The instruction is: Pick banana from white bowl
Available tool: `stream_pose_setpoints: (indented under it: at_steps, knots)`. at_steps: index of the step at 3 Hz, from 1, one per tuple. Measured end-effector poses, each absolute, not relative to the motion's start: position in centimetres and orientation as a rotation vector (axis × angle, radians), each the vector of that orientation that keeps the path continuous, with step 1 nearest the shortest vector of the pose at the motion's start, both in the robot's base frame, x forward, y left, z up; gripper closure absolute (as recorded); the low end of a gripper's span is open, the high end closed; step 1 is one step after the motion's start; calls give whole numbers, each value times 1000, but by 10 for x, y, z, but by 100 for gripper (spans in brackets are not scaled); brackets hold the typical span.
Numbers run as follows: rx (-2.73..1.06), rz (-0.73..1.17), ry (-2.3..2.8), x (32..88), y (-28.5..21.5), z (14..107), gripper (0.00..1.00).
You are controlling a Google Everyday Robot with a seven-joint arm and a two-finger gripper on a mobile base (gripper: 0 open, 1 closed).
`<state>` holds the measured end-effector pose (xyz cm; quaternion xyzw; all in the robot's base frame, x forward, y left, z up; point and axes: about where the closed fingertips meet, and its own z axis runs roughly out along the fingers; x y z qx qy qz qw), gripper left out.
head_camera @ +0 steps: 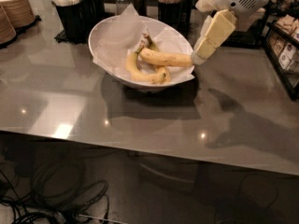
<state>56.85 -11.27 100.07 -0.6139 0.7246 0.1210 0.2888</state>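
Note:
The banana (166,58) is long, thick and nearly straight. It lies on top in the white bowl (100,29), on the white paper lining, with its right end at the bowl's right rim. Two thinner curved bananas (140,73) lie under and in front of it. My gripper (200,56) comes down from the upper right. Its cream tip is right at the banana's right end, at the bowl's rim. Whether it touches the banana I cannot tell.
Stacked tan paper bowls (14,8) stand at the far left. Black holders with napkins (74,13) and sticks (170,3) stand behind the bowl. A rack with packets (285,55) is at the right edge. The grey table's front edge (140,148) runs across, with cables on the floor below.

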Motion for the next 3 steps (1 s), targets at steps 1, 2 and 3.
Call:
stream_pose_setpoints:
  at_steps: [1,2,3]
  knots:
    - [-1664,444,1824,628,-43,987,0]
    - [-1665,447,1822,629,-41,986,0]
    - [-1646,444,1834,628,-42,984,0]
